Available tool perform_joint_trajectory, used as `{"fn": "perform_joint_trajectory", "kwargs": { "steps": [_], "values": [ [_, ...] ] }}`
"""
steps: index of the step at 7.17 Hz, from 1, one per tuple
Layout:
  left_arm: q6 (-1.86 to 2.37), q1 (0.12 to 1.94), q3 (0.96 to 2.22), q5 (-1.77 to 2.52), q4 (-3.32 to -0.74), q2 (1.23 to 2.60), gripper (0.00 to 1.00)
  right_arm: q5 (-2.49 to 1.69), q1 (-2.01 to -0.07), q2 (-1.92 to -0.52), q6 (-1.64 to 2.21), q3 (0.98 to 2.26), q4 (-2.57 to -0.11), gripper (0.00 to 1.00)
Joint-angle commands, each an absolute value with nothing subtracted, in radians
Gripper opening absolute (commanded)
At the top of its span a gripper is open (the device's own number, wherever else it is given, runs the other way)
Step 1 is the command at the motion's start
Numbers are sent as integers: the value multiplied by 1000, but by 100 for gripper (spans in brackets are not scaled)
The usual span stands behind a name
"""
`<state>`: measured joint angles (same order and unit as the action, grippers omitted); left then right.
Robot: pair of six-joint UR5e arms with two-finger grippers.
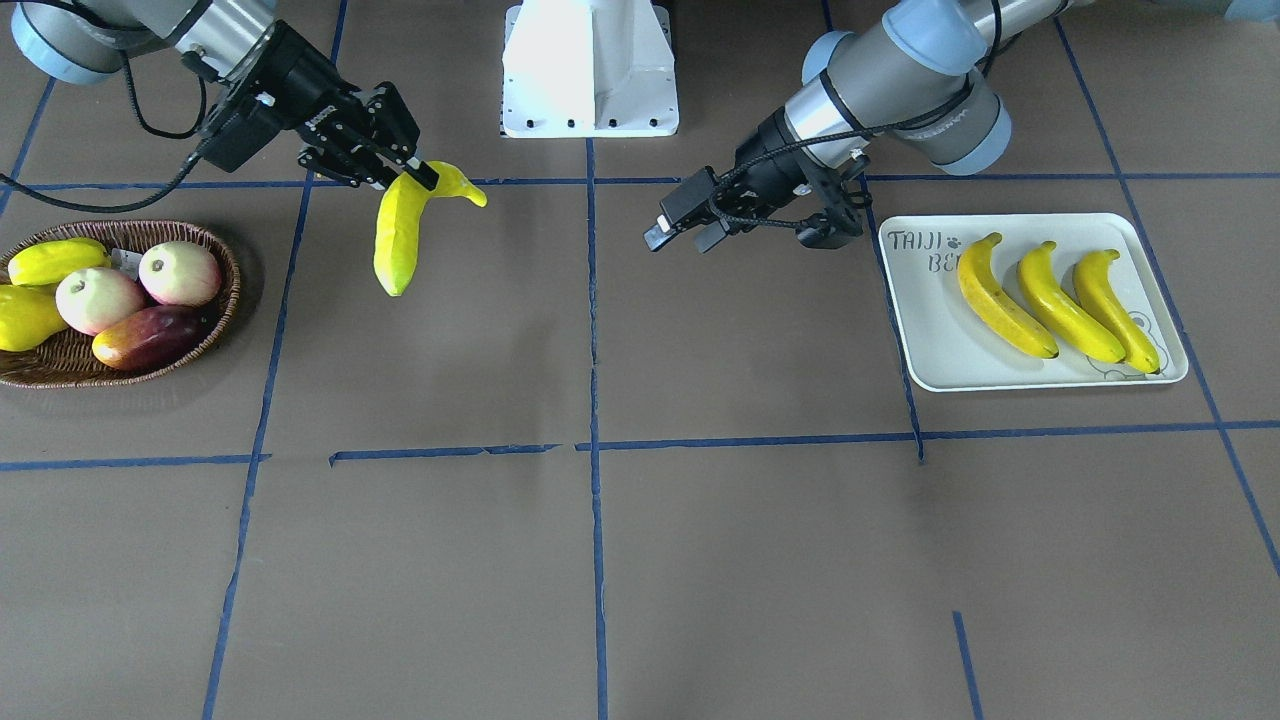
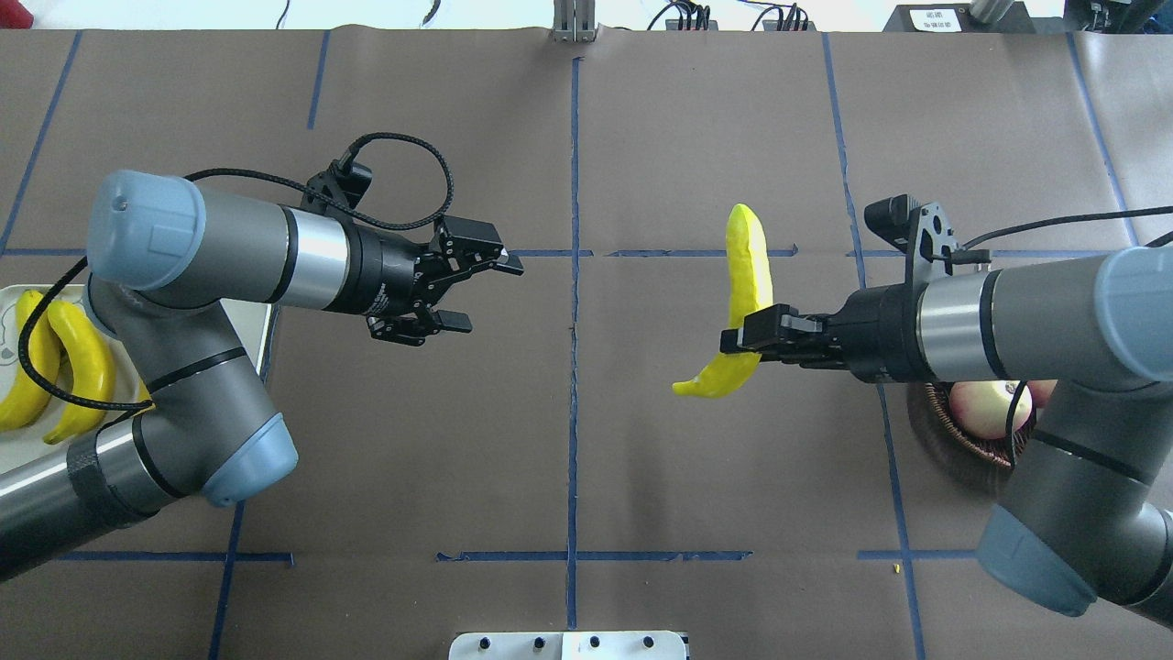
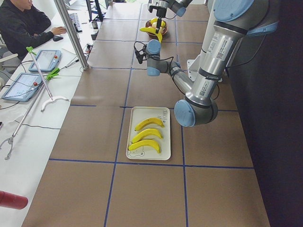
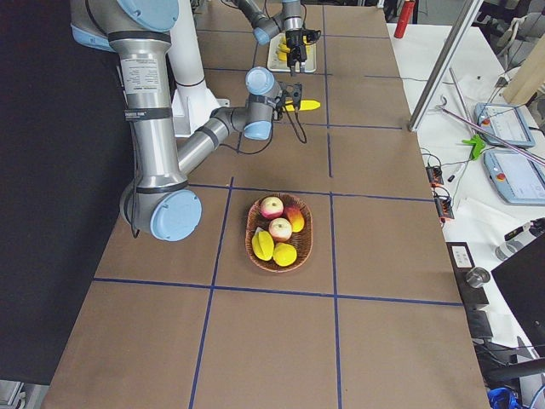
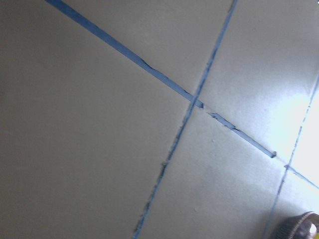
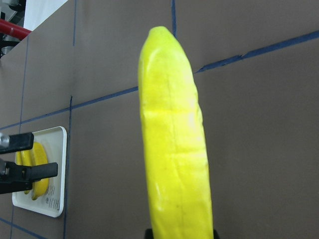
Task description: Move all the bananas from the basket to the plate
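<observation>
Our right gripper (image 2: pixel 739 337) clamps a banana (image 2: pixel 744 266) aloft, well apart from the plate (image 1: pixel 930 340). Our left gripper (image 2: pixel 491 293) gapes empty near the plate, which bears three bananas (image 1: pixel 1062 302).

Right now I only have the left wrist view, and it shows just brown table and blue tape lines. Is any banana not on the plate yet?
Observer: Yes, one banana hangs in the air from the right hand, which is shut on it near the stem end.
Reviewer: How many are on the plate?
Observer: Three bananas lie side by side on the plate.
Reviewer: And the left hand?
Observer: The left hand is open and empty, above the table, pointing toward the held banana.
Reviewer: Anything long and yellow in the basket?
Observer: No. The basket holds apples and other plump fruit only.
</observation>
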<state>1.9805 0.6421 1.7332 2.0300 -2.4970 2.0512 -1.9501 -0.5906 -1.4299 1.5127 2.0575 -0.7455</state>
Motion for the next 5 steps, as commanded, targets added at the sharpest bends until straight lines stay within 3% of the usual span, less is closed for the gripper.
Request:
{"fn": "perform_joint_trajectory", "kwargs": {
  "steps": [1, 5],
  "values": [
    [2034, 635, 1730, 2029, -2502, 2135, 99, -1918, -493, -1376, 1511, 2034, -741, 0],
    [2028, 608, 1695, 2026, -2490, 2158, 99, -1795, -382, -1246, 1511, 1973, -762, 0]
  ]
}}
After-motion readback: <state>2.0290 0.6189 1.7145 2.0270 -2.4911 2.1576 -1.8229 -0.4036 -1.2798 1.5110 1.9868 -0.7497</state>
